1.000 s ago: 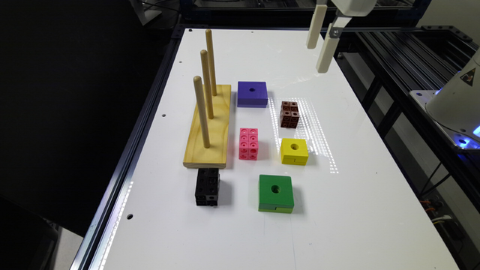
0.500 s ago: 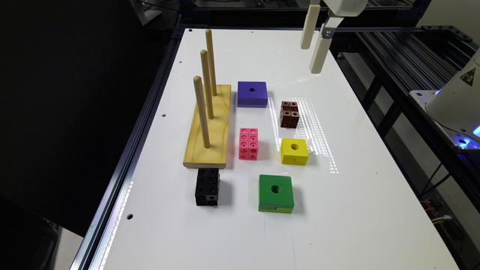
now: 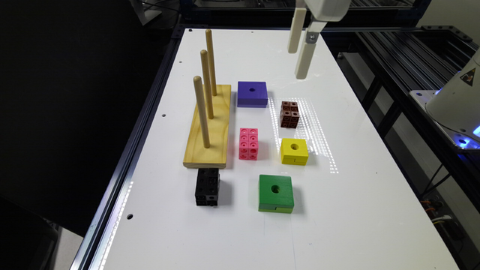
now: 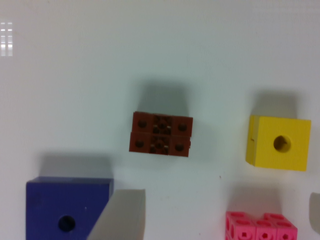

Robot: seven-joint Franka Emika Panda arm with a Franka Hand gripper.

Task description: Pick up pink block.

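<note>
Gripper [image 3: 300, 60]: I see it high over the far end of the table, fingers wide apart, holding nothing.
Table [image 3: 356, 210]: white, smooth, shiny.
Pink block [image 3: 248, 144]: small bumpy plastic cubes with round holes, between the wooden peg board [image 3: 208, 129] and the yellow block [image 3: 294, 150].
My next move: I should come down straight over it, fingers on both sides.

setting: a robotics lab or test cell. evidence: a white table [image 3: 337, 210] with drilled mounting holes, edged in black aluminium framing [image 3: 397, 75]; a white robot base [image 3: 455, 101] with a warning sticker and a lit blue indicator at the exterior view's right; loose cabling [image 3: 437, 213] beneath the frame; dark surrounds. on the table, test objects only: a wooden peg board [image 3: 210, 127] and coloured blocks [image 3: 276, 193].
</note>
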